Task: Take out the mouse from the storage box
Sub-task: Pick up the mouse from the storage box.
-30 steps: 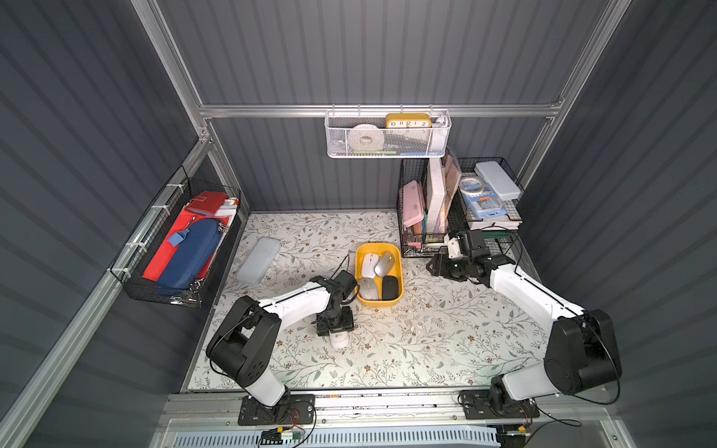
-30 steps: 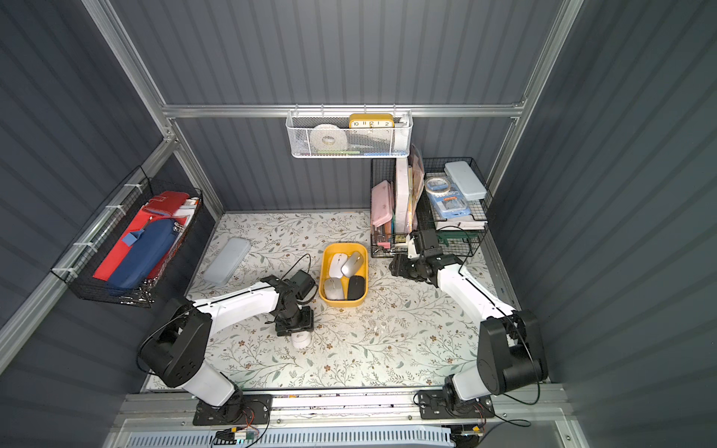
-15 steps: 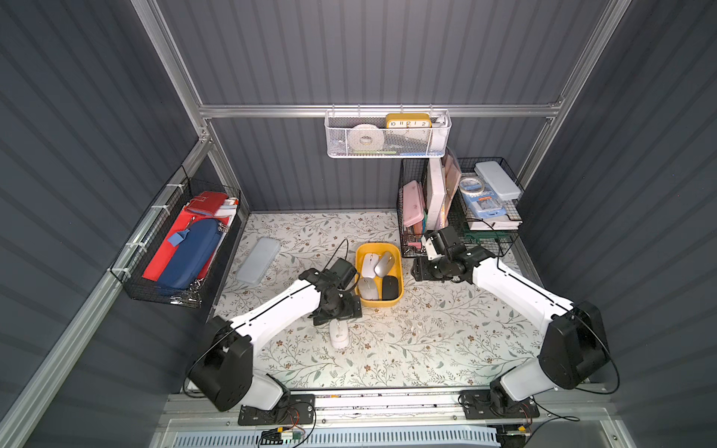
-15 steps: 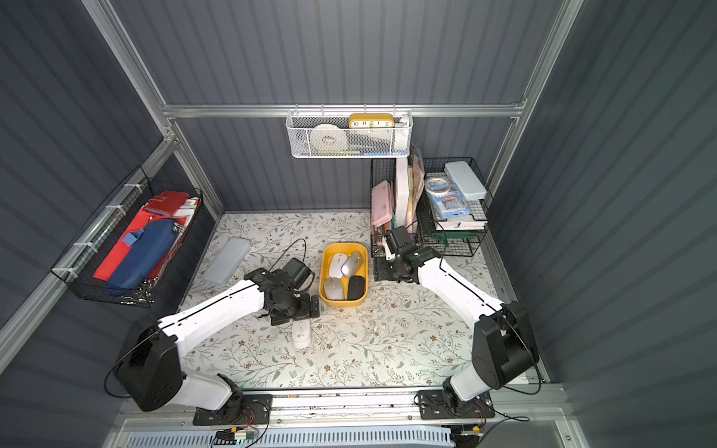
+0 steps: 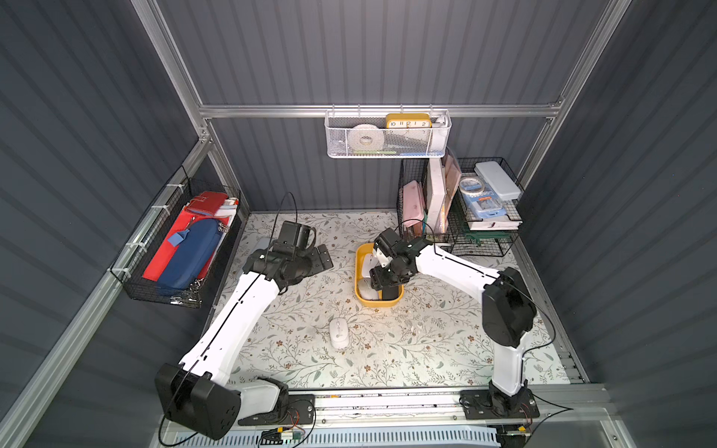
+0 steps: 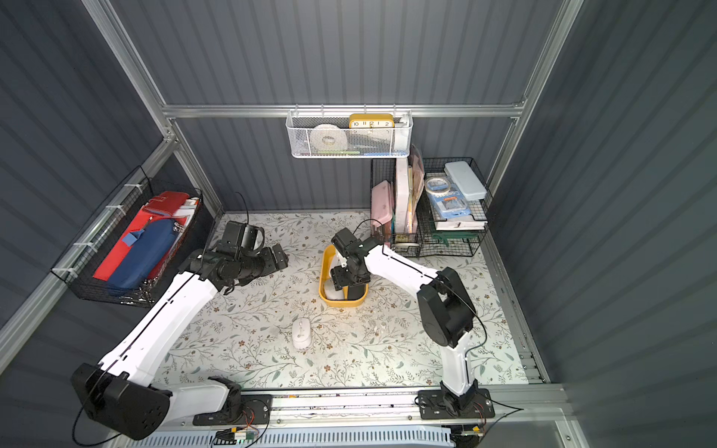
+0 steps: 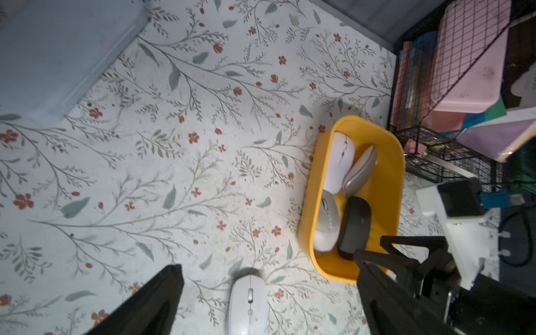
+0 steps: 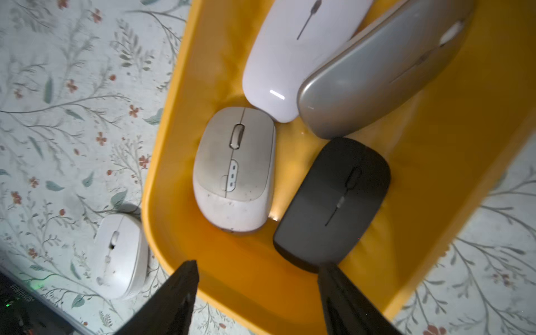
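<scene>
The yellow storage box (image 5: 359, 267) stands mid-table and holds several mice: a white one (image 8: 290, 58), a silver one (image 8: 377, 72), a beige one (image 8: 235, 171) and a black one (image 8: 333, 203). Another white mouse (image 5: 338, 332) (image 6: 302, 333) (image 7: 248, 304) lies alone on the floral table in front of the box. My right gripper (image 5: 382, 281) (image 8: 258, 265) hovers over the box's near end, open, with nothing between its fingers. My left gripper (image 5: 324, 258) (image 7: 268, 261) hangs wide open to the left of the box, well off the table and holding nothing.
A black wire rack (image 5: 458, 217) full of books and cases stands just behind and right of the box. A pale grey case (image 7: 58, 52) lies at the back left. A wire basket (image 5: 178, 248) hangs on the left wall, and a white mesh basket (image 5: 388, 135) on the back rail.
My left gripper opened off the white mouse, left it on the table and rose to the left of the box. My right gripper swung from the wire rack to over the box and spread its jaws.
</scene>
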Controlling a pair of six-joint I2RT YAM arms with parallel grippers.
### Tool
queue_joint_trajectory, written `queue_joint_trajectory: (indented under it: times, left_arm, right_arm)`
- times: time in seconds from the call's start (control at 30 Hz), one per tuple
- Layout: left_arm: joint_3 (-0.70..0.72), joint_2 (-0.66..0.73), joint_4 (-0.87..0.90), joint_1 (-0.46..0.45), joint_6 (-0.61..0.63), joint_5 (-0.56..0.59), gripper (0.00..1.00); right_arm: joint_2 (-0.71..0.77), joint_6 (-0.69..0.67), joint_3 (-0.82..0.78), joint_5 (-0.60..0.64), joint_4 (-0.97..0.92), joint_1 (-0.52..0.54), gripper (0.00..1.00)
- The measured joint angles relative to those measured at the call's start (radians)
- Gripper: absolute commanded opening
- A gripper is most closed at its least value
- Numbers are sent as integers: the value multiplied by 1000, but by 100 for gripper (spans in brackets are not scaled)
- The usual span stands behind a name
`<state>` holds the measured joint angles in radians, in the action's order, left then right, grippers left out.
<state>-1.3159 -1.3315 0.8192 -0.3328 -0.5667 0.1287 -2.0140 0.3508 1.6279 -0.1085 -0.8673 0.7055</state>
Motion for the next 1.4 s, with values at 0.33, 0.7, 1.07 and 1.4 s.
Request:
queue_joint_trajectory:
  times: [0.33,0.7,1.07,1.4]
  left_arm:
    - [-21,-58,-78,39,112,-43,99]
    - [38,-58,-132,45,144,-74,99]
    - [69,-58,-187,46,166,-107,99]
    - [69,-61,-192,46,188,-111,99]
  right_arm:
    - [-71,-21,33,-34,-22,21,82]
    - [-153,-27,98,-45,-18,42,88]
    - [-222,-27,239,12,-93,45,56]
    - [-235,-35,256,66,-135,55,78]
